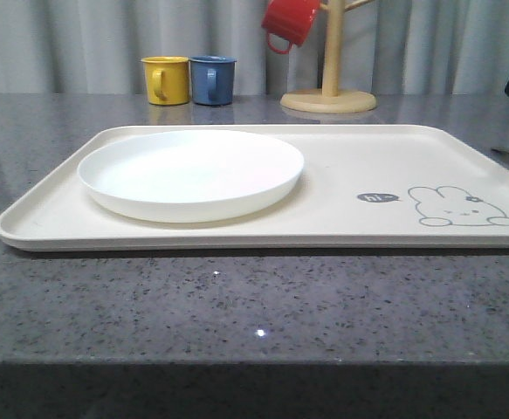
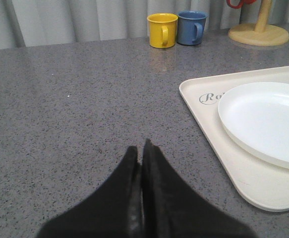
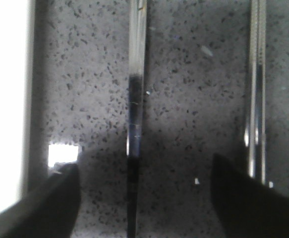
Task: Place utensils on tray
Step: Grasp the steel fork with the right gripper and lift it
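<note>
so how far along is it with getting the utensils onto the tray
Early. The plate already sits on the tray, with no cutlery on it. The right gripper is open, straddling a slim metal utensil on the countertop, another beside it. The left gripper is shut and empty. All the cutlery is left.

- Staged kitchen-style tabletop: speckled grey stone counter (image 1: 237, 305).
- Pale pleated curtain (image 1: 79, 44) as backdrop.
- Yellow mug (image 1: 167, 79), blue mug (image 1: 212, 79), wooden mug tree (image 1: 329, 83).

Glossy white plate (image 1: 191, 175), matt cream tray (image 1: 359, 170), polished speckled stone table (image 1: 237, 305).
</note>
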Robot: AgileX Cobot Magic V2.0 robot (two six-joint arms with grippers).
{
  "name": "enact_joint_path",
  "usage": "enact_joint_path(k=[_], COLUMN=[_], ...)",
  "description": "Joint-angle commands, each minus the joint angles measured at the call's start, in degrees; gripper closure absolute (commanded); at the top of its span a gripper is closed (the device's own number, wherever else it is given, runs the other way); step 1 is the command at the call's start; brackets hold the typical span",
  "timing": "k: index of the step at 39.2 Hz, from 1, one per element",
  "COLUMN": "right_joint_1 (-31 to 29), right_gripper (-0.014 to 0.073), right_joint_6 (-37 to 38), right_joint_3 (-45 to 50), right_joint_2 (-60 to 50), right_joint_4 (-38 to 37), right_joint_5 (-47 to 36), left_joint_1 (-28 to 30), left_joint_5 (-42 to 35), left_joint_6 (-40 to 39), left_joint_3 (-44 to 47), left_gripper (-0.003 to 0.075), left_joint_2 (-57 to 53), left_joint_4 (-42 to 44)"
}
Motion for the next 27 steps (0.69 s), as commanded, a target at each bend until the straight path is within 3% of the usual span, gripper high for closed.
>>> enact_joint_path(k=[1,13,27], right_joint_1=[0.16,0.16,0.16], right_gripper=[0.0147,0.0454,0.0581], right_joint_6=[-0.21,-0.21,-0.21], right_joint_3=[-1.81,-1.81,-1.81], right_joint_2=[-1.82,-1.82,-1.88], right_joint_4=[0.22,0.22,0.22], right_joint_5=[-2.2,-2.37,-2.53], left_joint_1=[-0.34,-0.34,-0.34], left_joint_5=[-4.67,-4.67,-4.67], left_joint_6=[-0.55,-0.55,-0.55], left_joint_3=[-1.48,-1.48,-1.48], left_gripper=[0.0738,0.0738,0.0738], left_joint_2=[0.34,0.34,0.34], left_joint_4=[-0.72,-0.72,-0.72])
